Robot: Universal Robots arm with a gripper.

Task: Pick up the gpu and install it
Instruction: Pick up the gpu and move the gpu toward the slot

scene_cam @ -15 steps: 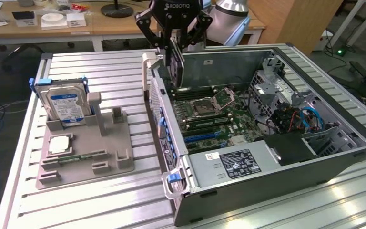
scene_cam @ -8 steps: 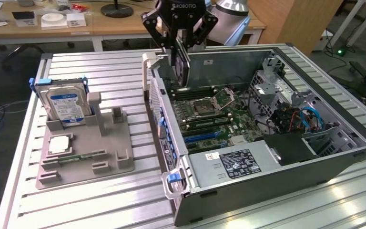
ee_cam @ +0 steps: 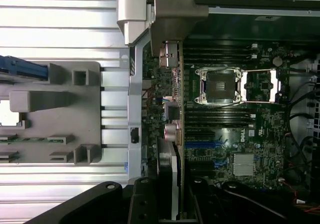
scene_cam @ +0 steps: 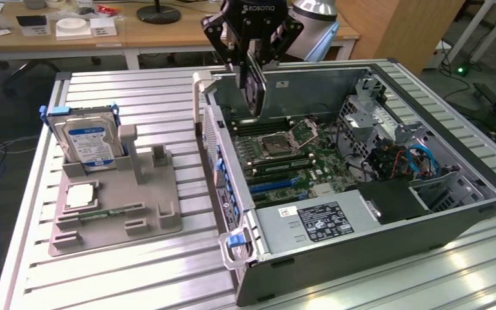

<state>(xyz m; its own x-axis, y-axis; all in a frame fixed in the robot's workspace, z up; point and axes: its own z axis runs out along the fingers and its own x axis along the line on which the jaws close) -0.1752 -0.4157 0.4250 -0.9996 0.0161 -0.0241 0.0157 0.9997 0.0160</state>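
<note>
The gripper point(scene_cam: 250, 64) clamps the gpu point(scene_cam: 255, 97) on edge above the open case point(scene_cam: 454, 216), toward twelve o'clock in the exterior view. The blue slots point(scene_cam: 272, 185) sit toward six o'clock from it; a skewed descent could catch the bracket point(ee_cam: 175, 19) on the case wall.

gpu point(scene_cam: 252, 97) | dark thin long card, pale bracket end | upright on edge, suspended | above open case point(scene_cam: 360, 255), at its 11 o'clock corner

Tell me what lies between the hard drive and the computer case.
In the exterior view, the grey holder with its upright posts and a strip of slatted table lie between hard drive and case.
</note>
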